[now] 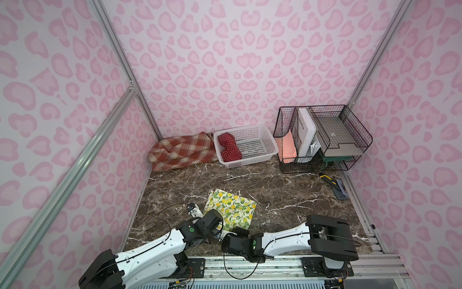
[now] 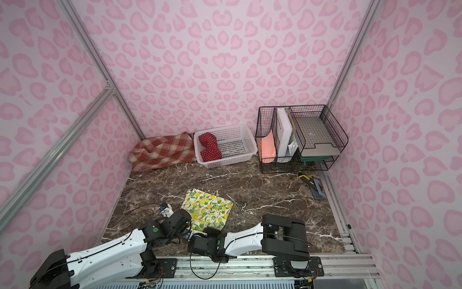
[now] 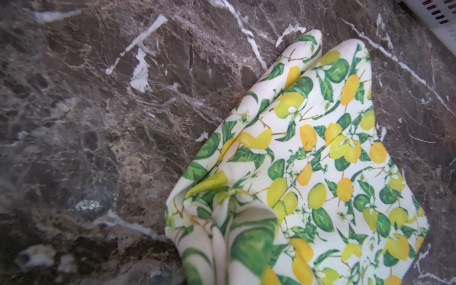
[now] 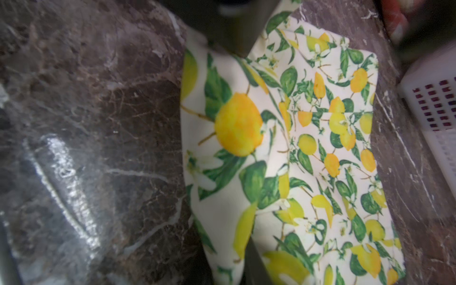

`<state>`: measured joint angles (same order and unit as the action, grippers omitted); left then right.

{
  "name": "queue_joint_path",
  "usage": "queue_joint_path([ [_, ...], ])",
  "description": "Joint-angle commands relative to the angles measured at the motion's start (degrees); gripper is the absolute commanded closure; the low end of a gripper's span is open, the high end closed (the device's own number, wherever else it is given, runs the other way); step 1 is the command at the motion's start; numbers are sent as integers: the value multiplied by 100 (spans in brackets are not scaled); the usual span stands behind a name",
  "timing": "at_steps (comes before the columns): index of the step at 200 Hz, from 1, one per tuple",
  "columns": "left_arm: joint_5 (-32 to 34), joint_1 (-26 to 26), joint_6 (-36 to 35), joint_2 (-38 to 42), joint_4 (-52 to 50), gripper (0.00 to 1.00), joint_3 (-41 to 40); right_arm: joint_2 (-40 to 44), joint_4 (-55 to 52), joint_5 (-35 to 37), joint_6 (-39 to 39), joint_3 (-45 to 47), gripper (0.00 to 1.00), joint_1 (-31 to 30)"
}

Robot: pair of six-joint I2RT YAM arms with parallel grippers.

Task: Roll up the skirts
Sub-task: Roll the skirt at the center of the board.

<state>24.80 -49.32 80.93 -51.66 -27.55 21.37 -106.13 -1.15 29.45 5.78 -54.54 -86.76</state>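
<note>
The cream skirt with lemons (image 1: pixel 232 207) (image 2: pixel 208 207) lies folded flat near the front middle of the marble table. My left gripper (image 1: pixel 220 229) (image 3: pixel 229 271) is shut on its near left corner, and the cloth (image 3: pixel 320 160) bunches up toward the left wrist camera. My right gripper (image 1: pixel 236 231) (image 4: pixel 249 266) sits close beside it at the near edge, shut on a raised fold of the same skirt (image 4: pixel 320 148). One dark fingertip (image 4: pixel 255 261) shows against the cloth. The plaid skirt (image 1: pixel 181 150) lies crumpled at the back left. The red polka-dot skirt (image 1: pixel 228 147) lies in the white basket (image 1: pixel 240 128).
A black wire desk organizer (image 1: pixel 325 137) with papers stands at the back right. A yellow-black utility knife (image 1: pixel 327 179) and a grey-blue tool (image 1: pixel 340 191) lie by the right wall. Pink patterned walls close in three sides.
</note>
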Motion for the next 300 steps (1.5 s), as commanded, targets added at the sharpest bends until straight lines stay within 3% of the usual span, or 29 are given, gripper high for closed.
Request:
queue_joint_path([
  [1,19,99,25,271,-278,85,24,15,-1010,-798,47,70,96,68],
  [17,230,184,154,650,-729,46,60,145,-1073,-1613,36,54,100,137],
  [20,302,200,198,743,-828,31,61,168,-1110,-1780,37,42,100,168],
  [28,514,233,150,1025,-984,9,26,198,-1208,-2263,56,-20,100,261],
  [34,641,255,108,1265,-1105,2,-7,231,-1267,-2650,45,-51,100,353],
  [79,1020,485,-204,2881,-2035,1,62,262,-1334,-5375,46,-259,100,1200],
  [131,498,486,-543,2635,-1897,4,367,-568,-657,-9368,468,-637,100,2853],
  [171,46,483,-988,1973,-1321,6,533,-1497,-960,-9954,516,-1322,100,3429],
  [187,-119,480,-1050,1831,-1065,7,459,-1837,-1441,-10297,157,-1661,100,3679],
  [252,-238,482,-919,1794,-598,7,-69,-2978,-2736,-10001,-773,-2518,100,4202],
  [300,133,480,-262,1090,43,2,-350,-3361,-3133,-10011,-1154,-2763,100,4189],
])
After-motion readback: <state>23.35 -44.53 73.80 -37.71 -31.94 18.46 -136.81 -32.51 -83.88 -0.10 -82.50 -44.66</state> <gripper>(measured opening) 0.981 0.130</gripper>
